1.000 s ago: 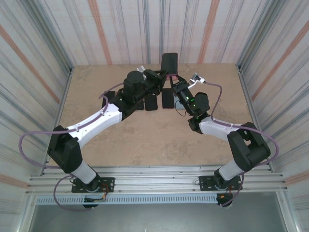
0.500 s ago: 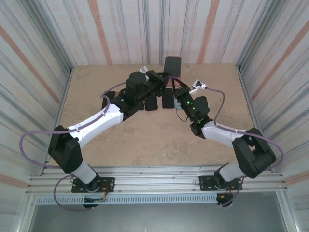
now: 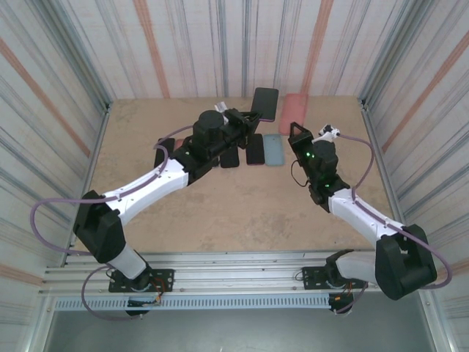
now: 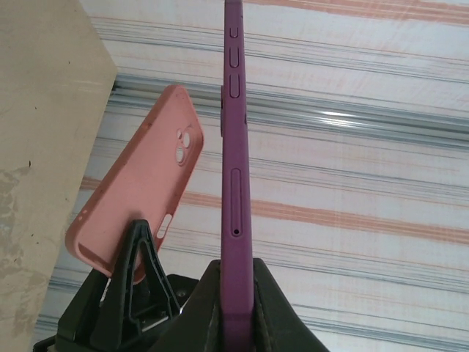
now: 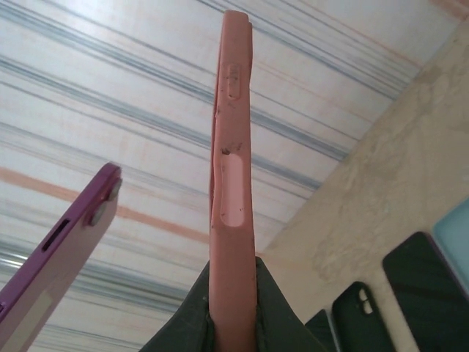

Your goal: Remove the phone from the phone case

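Left wrist view is showing, nearest the lens, the left tool (image 4: 236, 293) pinching the bottom edge of the purple phone (image 4: 234, 169), which is standing upright and edge-on between the pressed-in fingers, its side buttons facing the camera. Just behind it and to the side, the pink phone case (image 4: 139, 198) is leaning away from the phone, with a clear gap separating the two and its camera cut-out showing. Right wrist view is showing the right tool (image 5: 233, 301) squeezing the lower end of that case, which is rising edge-on from the fingers, while the phone is hanging off to the side, apart from it. From the top external camera, both tools are holding their loads raised over the far half of the desk (image 3: 220, 205), phone and case sitting side by side without touching. Under them a dark case (image 3: 230, 157), a dark phone (image 3: 255, 150) and a pale blue case (image 3: 272, 149) are lying flat in a row, and the striped wall (image 3: 220, 44) is rising behind.
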